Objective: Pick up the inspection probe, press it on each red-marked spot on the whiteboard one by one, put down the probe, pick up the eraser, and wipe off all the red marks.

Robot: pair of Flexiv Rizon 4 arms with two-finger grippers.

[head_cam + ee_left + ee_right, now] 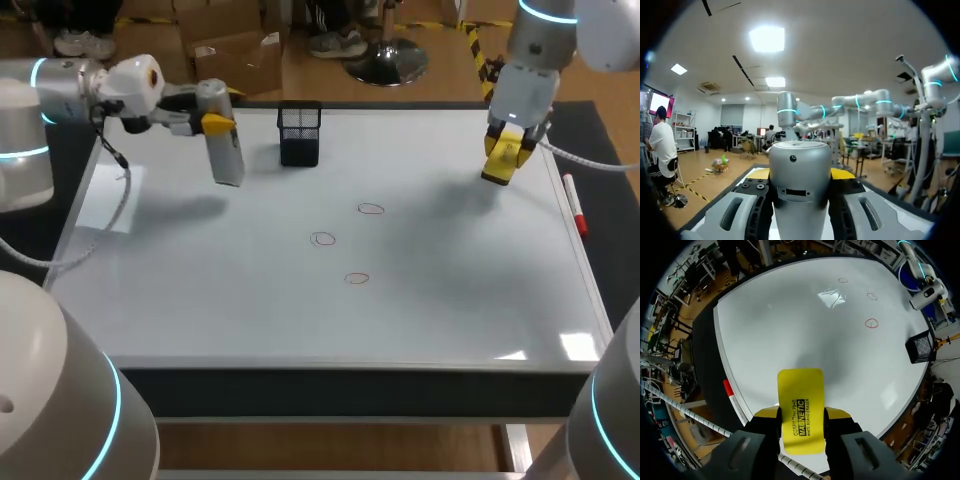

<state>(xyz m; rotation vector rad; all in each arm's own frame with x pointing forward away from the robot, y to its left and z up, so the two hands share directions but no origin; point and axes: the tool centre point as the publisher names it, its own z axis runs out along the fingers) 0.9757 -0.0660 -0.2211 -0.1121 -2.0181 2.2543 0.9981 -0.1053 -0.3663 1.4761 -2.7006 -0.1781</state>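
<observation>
Surface: a whiteboard (450, 300) covering the table, glossy, with ceiling lights reflected near its front corner. On it we count three red marks, thin open rings: one (371, 209), a second (322, 238) and a third (357, 278), grouped near the middle and well apart from both sets of jaws. A black mesh holder (299, 133) stands upright just beside the left jaws. A red marker (575, 203) lies along the board's edge, beside and below the right jaws. The left gripper (215, 123) has its jaws pressed on the inspection probe (222, 145), a silver cylinder pinched from both sides. It hangs nearly upright, and its shadow falls on the board apart from it. The right gripper (801, 415) pinches the eraser (801, 395), a yellow block standing out ahead of its fingers above the board. Hard to make out: in the left wrist view the probe fills the space ahead of the jaws and hides the board beyond, though its lower tip shows clearly in the head view. Writing: the eraser's face carries black lettering. We find no other print.
</observation>
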